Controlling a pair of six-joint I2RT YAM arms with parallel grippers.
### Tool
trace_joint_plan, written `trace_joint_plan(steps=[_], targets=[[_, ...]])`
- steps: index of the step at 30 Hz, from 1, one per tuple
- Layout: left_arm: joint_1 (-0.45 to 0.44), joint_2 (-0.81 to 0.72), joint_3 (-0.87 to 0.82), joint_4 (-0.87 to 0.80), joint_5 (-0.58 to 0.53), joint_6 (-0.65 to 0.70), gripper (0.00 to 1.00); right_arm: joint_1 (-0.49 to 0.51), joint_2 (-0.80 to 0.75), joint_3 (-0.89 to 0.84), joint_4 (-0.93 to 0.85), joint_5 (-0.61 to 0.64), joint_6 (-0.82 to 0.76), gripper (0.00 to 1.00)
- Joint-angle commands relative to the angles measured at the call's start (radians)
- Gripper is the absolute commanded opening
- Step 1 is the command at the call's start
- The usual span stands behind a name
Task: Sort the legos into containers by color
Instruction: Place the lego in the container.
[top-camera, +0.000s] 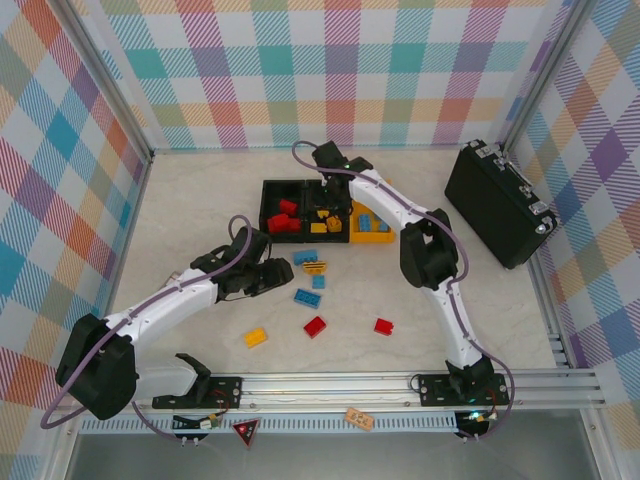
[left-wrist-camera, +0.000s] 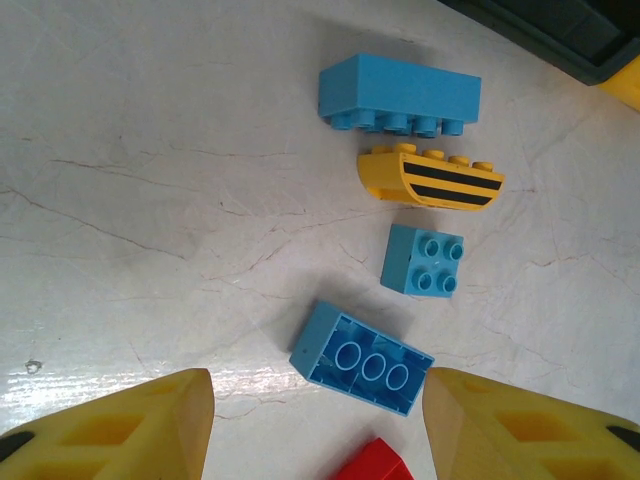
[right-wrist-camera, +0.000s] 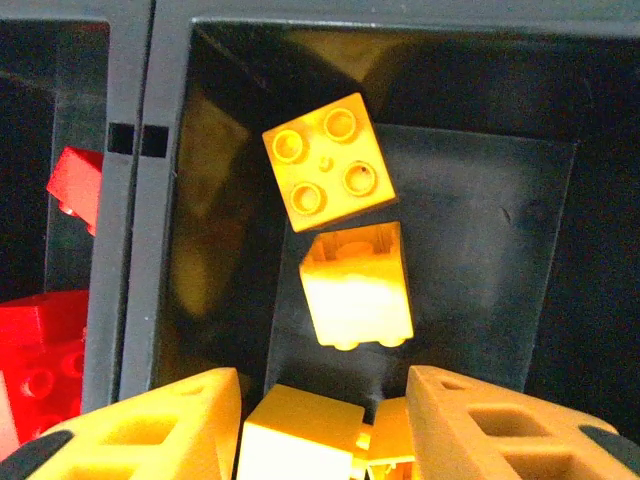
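Left claw (left-wrist-camera: 318, 392) stands wide with nothing between its yellow fingers (left-wrist-camera: 150, 425), low over the marbled table (left-wrist-camera: 140, 200); in the top view it sits left of centre (top-camera: 272, 274). Just ahead of it lies a blue brick (left-wrist-camera: 362, 358), underside up, with a red brick (left-wrist-camera: 372, 462) at the bottom edge. Further up the frame come a small blue brick (left-wrist-camera: 423, 260), a yellow striped brick (left-wrist-camera: 430, 182) and a long blue brick (left-wrist-camera: 400, 92). Right claw (right-wrist-camera: 325, 395) hangs inside the middle black bin (right-wrist-camera: 480, 200); yellow bricks (right-wrist-camera: 328, 162) lie below it and none sits between its fingers. The containers (top-camera: 266, 186) stand upper centre in the top view: red bricks in the left one, yellow in the middle, blue in the yellow-orange bin (top-camera: 370, 240). A loose yellow brick (top-camera: 255, 337) and another red brick (top-camera: 383, 326) lie lower centre.
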Motion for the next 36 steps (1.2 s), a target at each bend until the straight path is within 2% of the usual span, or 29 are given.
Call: trace_joint_plan(steps=[1, 15, 22, 29, 36], targets=[[0.009, -0.022, -0.011, -0.031, -0.020, -0.007, 0.58, 0.005, -0.119, -0.060, 0.020, -0.022, -0.011, 0.48], [0.009, -0.006, 0.000, -0.085, -0.018, 0.006, 0.58, 0.021, -0.427, -0.462, 0.185, -0.072, 0.005, 0.52], [-0.002, 0.050, 0.019, -0.073, 0.032, 0.036, 0.59, 0.024, -0.569, -0.662, 0.244, -0.100, 0.023, 0.53], [-0.090, 0.185, 0.138, -0.131, -0.002, 0.129, 0.68, 0.023, -0.777, -0.913, 0.280, -0.130, 0.012, 0.59], [-0.155, 0.337, 0.249, -0.158, -0.010, 0.199, 0.76, 0.018, -1.016, -1.151, 0.236, -0.138, 0.036, 0.63]])
